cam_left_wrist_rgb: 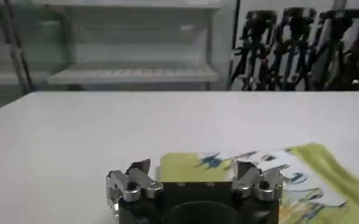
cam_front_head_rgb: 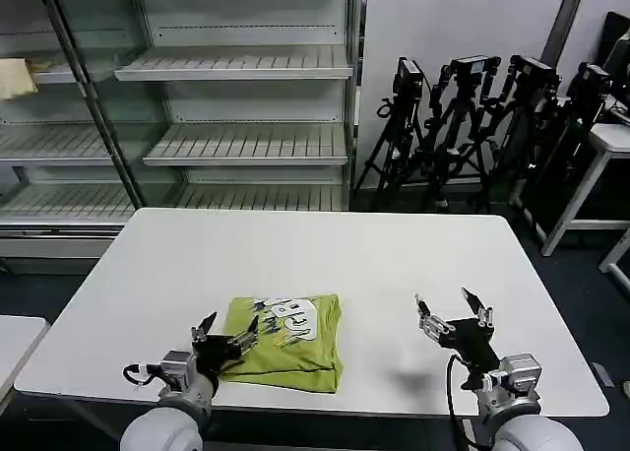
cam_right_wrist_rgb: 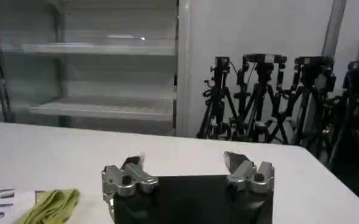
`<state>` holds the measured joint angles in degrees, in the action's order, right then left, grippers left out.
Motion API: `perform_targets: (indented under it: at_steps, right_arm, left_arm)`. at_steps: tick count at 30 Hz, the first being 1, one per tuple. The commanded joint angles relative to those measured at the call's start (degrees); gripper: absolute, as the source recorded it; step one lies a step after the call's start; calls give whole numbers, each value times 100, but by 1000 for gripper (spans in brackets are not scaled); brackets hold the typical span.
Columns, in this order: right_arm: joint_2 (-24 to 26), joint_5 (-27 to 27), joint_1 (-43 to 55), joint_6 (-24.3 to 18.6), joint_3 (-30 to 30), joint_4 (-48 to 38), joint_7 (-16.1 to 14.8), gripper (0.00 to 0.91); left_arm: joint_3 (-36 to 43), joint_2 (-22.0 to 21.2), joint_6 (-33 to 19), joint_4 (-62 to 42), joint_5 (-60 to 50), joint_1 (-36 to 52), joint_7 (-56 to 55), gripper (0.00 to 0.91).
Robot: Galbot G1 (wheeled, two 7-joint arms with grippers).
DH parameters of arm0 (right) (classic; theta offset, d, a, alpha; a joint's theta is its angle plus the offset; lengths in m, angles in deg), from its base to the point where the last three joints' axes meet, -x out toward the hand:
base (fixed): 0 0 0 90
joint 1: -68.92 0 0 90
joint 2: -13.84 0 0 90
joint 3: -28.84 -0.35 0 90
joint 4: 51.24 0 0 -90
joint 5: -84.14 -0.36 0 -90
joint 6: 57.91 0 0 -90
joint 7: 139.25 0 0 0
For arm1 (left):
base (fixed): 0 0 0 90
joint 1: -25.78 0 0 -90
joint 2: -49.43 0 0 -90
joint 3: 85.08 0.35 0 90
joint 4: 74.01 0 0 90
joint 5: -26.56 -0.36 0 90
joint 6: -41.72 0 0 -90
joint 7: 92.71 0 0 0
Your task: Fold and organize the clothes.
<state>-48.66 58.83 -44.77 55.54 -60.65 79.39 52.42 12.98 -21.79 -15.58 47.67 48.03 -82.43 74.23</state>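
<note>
The clothes are one lime-green T-shirt (cam_front_head_rgb: 285,341), folded into a compact rectangle with a white and blue print on top, lying near the front edge of the white table (cam_front_head_rgb: 325,254). My left gripper (cam_front_head_rgb: 228,331) is open at the shirt's left front corner, its fingers spread with nothing between them. In the left wrist view the shirt (cam_left_wrist_rgb: 270,176) lies just beyond that gripper (cam_left_wrist_rgb: 191,170). My right gripper (cam_front_head_rgb: 453,308) hovers open over bare table to the shirt's right. The right wrist view has this gripper (cam_right_wrist_rgb: 182,164) empty and a corner of the shirt (cam_right_wrist_rgb: 48,204) off to one side.
A glass-fronted cabinet with bare shelves (cam_front_head_rgb: 236,106) stands behind the table. Several black tripods with cameras (cam_front_head_rgb: 482,116) line the back right wall. A pale yellow cloth (cam_front_head_rgb: 15,77) lies on a shelf at far left. Another white table (cam_front_head_rgb: 600,156) stands at the right.
</note>
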Motion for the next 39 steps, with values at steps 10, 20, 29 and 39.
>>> perform_targets:
  at_steps: [10,20,29,39]
  right_arm:
    - [14,12,-46,-21,-10,-9,-10,907]
    - [34,25,-45,-21,55,19,-10,907]
    - [28,25,-59,-31,38,44,-14,907]
    - [20,23,14,-88,108,31,-24,907]
  left_arm:
    - [-80,15,49,-537,415,-35,-150,10]
    - [-76,-40,47,-603,405,-10,-152,10]
    - [-18,-113,41,-502,56,28,-10,10]
    - [-1577,707,30,-397,-729,-250,707,10]
